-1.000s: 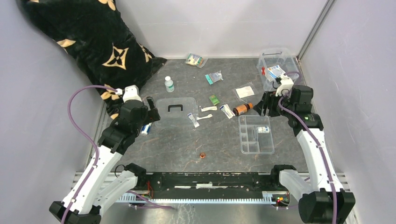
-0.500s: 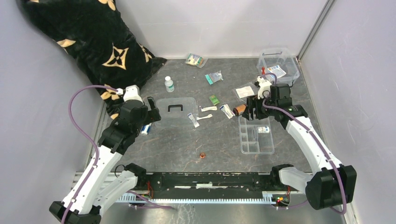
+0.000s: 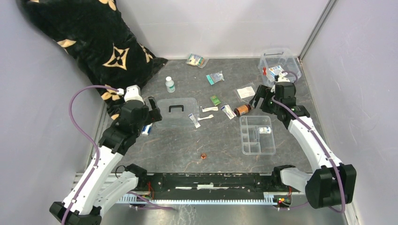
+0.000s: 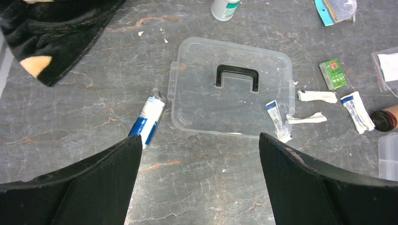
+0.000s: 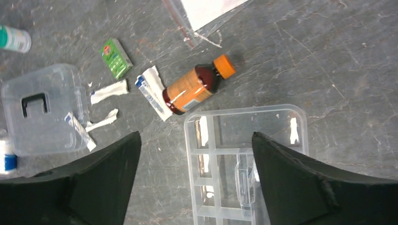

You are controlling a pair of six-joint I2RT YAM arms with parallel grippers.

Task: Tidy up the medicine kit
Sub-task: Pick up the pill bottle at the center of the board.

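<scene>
Top external view: at far left a black plush blanket with gold flower shapes [image 3: 94,42] spills onto the dark marbled counter [image 3: 211,150]. Just beside it hovers the left hand [image 3: 154,108], its 2 fingers spread wide with nothing between them.

In the left wrist view a blue-and-white tube [image 4: 148,121] lies just left of the kit's flat clear lid with black handle [image 4: 232,86]. A small blue-tipped sachet [image 4: 277,119] rests across the lid's near right corner.

Further right, a brown bottle with an orange cap [image 5: 195,86] lies on its side next to a shallow clear divided tray [image 5: 248,159]. The right hand [image 5: 195,136] hangs above both, fingers apart and empty.

In the far right corner stands the medicine kit's small clear rectangular plastic box [image 3: 280,63]. It is open-topped, has a few packets inside, and sits well apart from its lid.

Both kit parts look like thin, stiff, slick plastic, and probably very light. The box would likely skid or tip if pushed on 1 side, so the firmest hold is probably a pinch over 1 wall at the rim. The lid lies flush on the counter, leaving little edge to catch. Its black handle seems the only real purchase, though whether it stands proud enough to grip cannot be told. The sachet would likely slide off once the lid tilts.
</scene>
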